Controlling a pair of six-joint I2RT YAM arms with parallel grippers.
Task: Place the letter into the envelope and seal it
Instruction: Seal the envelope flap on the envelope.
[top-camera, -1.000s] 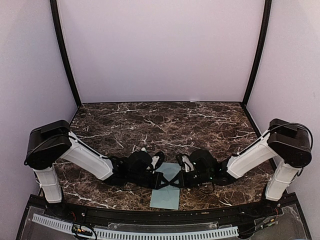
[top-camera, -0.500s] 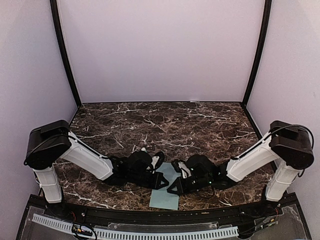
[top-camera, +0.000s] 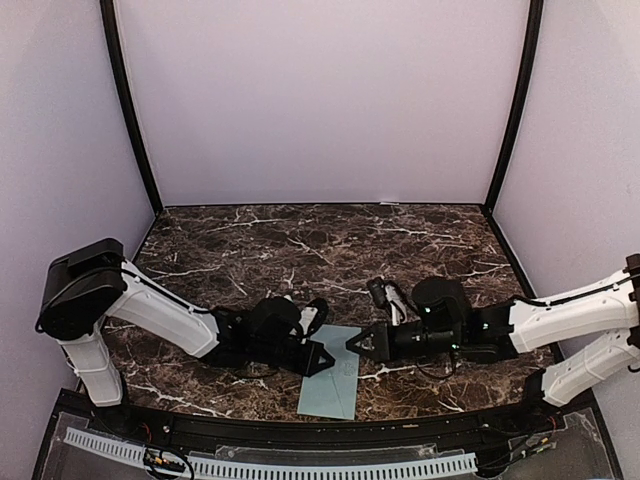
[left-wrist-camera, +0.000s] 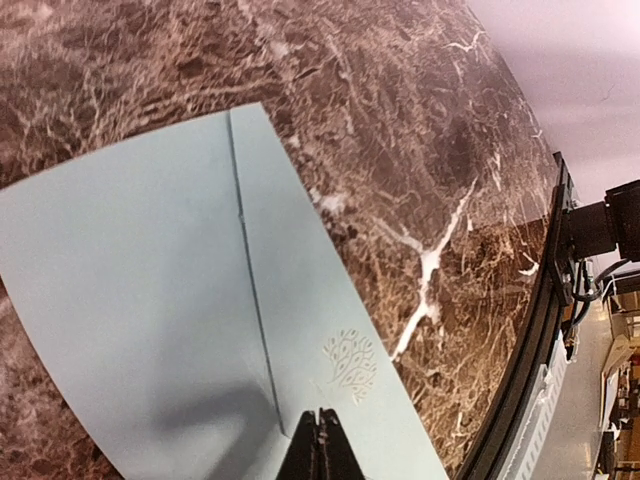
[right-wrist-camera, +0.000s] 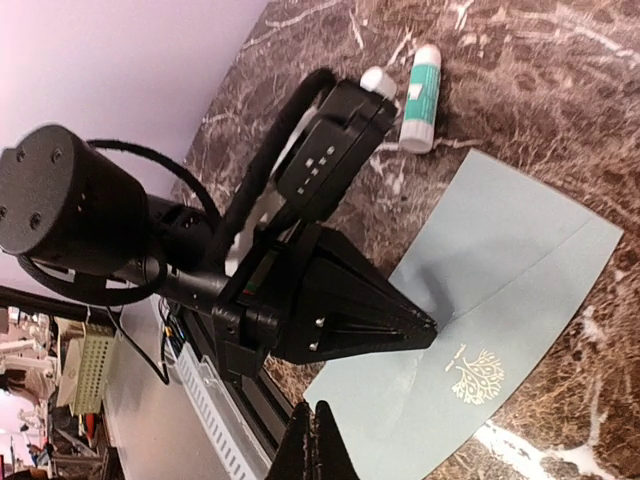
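The pale grey-teal envelope (top-camera: 334, 378) lies flat near the table's front edge, flap folded down, with an embossed tree mark (left-wrist-camera: 350, 365) beside the flap's tip. My left gripper (left-wrist-camera: 322, 425) is shut with nothing between its fingers; its tip hovers just above the envelope at the flap's point, as the right wrist view also shows (right-wrist-camera: 430, 328). My right gripper (top-camera: 352, 345) is shut too, empty, hovering by the envelope's right side (right-wrist-camera: 316, 418). The letter is not in view.
A small white-and-green glue stick (right-wrist-camera: 420, 85) lies on the marble table (top-camera: 330, 245) just beyond the left arm's wrist. The black front rail (top-camera: 300, 430) runs close below the envelope. Pale walls close in three sides.
The right arm has lifted, its gripper leaving the left gripper's tip and rising off the envelope's middle. The left gripper has lifted slightly off the flap.
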